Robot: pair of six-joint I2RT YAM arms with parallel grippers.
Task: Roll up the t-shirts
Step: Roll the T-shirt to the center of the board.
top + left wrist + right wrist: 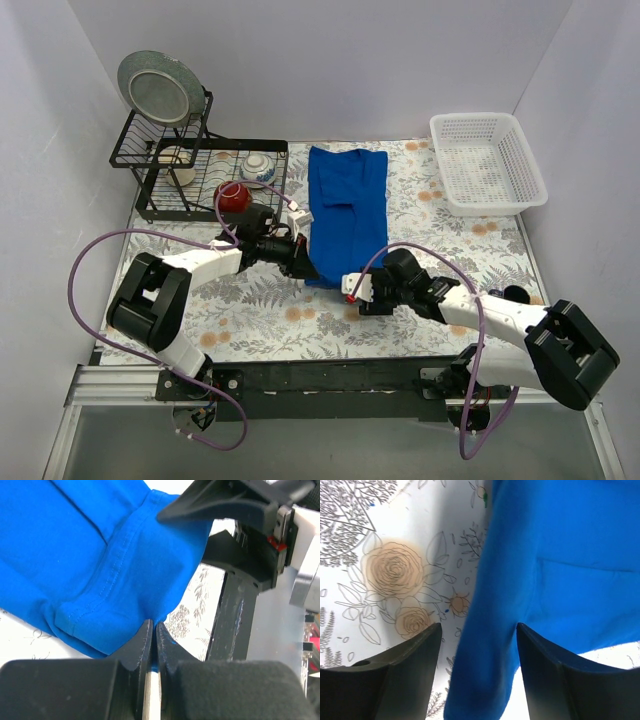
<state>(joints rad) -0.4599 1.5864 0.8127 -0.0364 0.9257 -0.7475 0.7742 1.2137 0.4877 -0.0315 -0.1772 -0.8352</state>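
The royal-blue t-shirt [347,205] lies folded into a long strip in the middle of the table, running from back to front; its graphic is hidden. My left gripper [304,264] is at the strip's near left corner. In the left wrist view it [154,630] is shut, with a pinch of the blue hem [100,615] between its tips. My right gripper [353,287] is at the near right corner. In the right wrist view it [479,630] is open, and a fold of the shirt [490,655] hangs between its fingers [410,655], apart from both.
A black dish rack [205,170] at the back left holds a grey plate [158,87], bowls and a red cup [233,197]. A white basket [487,162] stands at the back right. A floral cloth [430,235] covers the table. The right gripper's body [240,520] is close beside the left.
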